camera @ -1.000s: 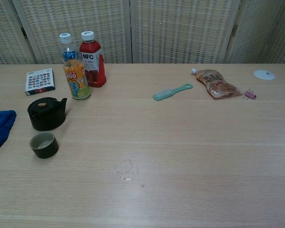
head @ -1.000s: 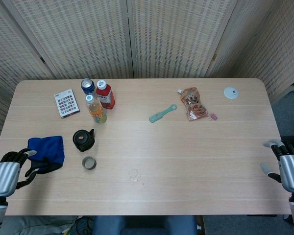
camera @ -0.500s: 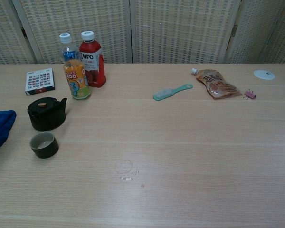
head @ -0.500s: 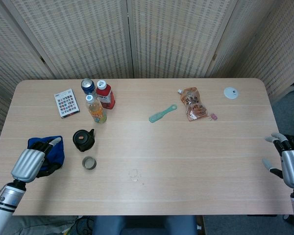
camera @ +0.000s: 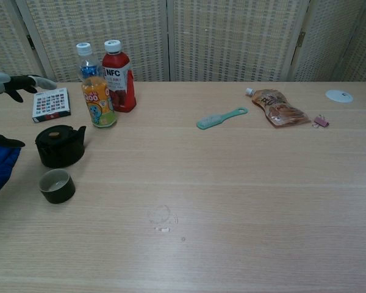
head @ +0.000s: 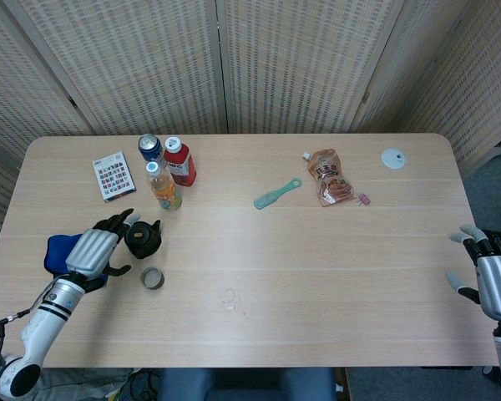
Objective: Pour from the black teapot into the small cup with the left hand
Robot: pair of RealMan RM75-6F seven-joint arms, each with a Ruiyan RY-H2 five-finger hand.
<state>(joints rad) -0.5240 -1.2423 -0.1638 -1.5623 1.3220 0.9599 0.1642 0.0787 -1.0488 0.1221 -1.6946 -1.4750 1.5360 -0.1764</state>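
the left hand (head: 93, 249) hovers above the table (head: 317, 267) just to the left of the black teapot (head: 141, 239), fingers spread apart and holding nothing; the fingertips (head: 125, 219) reach toward the pot but i can't tell whether any of them touch it. in the chest view only those dark fingertips (camera: 18, 85) and the thumb poke in at the left edge, above and left of the teapot (camera: 60, 146). the pot sits upright on the wood with its lid on. the small cup (head: 152, 278) stands just in front of it, nearer the robot, open side up (looks dark green from the chest camera (camera: 56, 185)).

a blue cloth (head: 60, 248) lies bunched at the left edge, partly under the left hand. behind the teapot stand an orange drink bottle (head: 163, 187), a red juice bottle (head: 179, 162) and a blue can (head: 149, 148), close together, with a small patterned box (head: 113, 175) to their left. mid-table lies a teal brush (head: 276, 194); further right a brown snack pouch (head: 329, 177), a tiny pink clip (head: 364, 200) beside it, and a white disc (head: 392, 158) near the far corner.

the right hand (head: 491, 280) hangs off the table's right edge, well away from everything, fingers apart and empty.
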